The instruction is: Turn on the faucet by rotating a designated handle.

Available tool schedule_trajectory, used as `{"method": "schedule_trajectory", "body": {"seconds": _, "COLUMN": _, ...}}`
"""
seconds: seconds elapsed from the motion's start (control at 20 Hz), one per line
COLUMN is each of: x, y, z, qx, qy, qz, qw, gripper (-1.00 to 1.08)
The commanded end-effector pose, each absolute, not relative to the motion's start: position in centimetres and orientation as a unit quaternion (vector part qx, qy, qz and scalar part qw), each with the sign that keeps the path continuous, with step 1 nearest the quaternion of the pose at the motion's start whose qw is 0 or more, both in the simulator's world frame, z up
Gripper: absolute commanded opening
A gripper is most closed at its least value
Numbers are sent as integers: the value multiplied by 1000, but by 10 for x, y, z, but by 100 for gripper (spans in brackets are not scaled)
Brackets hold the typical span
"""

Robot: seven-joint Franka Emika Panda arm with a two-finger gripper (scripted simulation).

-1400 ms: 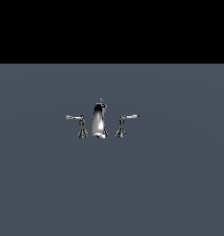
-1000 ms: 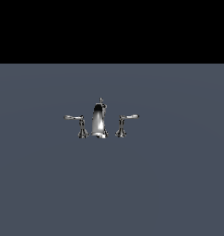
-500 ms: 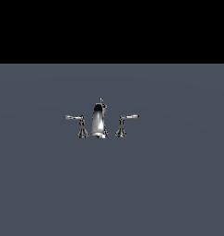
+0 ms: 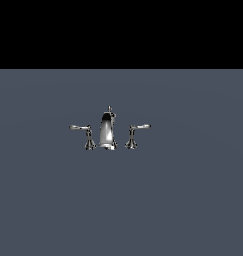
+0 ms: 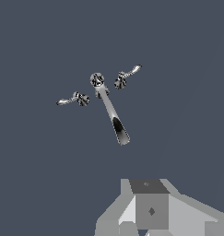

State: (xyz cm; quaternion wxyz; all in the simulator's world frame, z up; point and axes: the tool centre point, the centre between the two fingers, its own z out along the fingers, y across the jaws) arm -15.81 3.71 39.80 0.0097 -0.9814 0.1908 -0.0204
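Chrome faucet (image 4: 107, 131) stands just left of centre in the exterior view, on a flat slate-grey floor (image 4: 193, 200) beneath a black band across the top of the frame. It has 3 pieces: a tall curved spout (image 4: 107, 132) with a small knob on top, and 2 low levers on flared bases, 1 on each side. The handle (image 4: 134, 135) with the bright white arm sits on the exterior view's right of the spout, its thin arm reaching toward the exterior view's right. The twin handle (image 4: 86, 135) with a duller grey arm stands on the exterior view's left, its arm reaching toward that left.

No arm appears in the exterior view. In the wrist view the set is seen from above in the upper middle of the frame, with the gripper (image 5: 152, 216) body grey at the lower edge, well apart from the faucet. Its fingertips lie out of frame, so I cannot tell whether they are spread or pressed together.
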Motion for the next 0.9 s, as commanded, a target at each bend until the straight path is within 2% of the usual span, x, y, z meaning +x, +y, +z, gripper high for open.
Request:
{"method": "schedule_trajectory", "body": {"seconds": 0.0, "x": -143, "y": 38, "z": 380, "qx": -975, "qy": 223, "qz": -19, "qw": 10, "gripper": -100}}
{"method": "schedule_trajectory", "body": {"seconds": 0.85, "x": -44, "y": 21, "z": 266, "qx": -907, "qy": 421, "qz": -12, "qw": 8, "gripper": -100}}
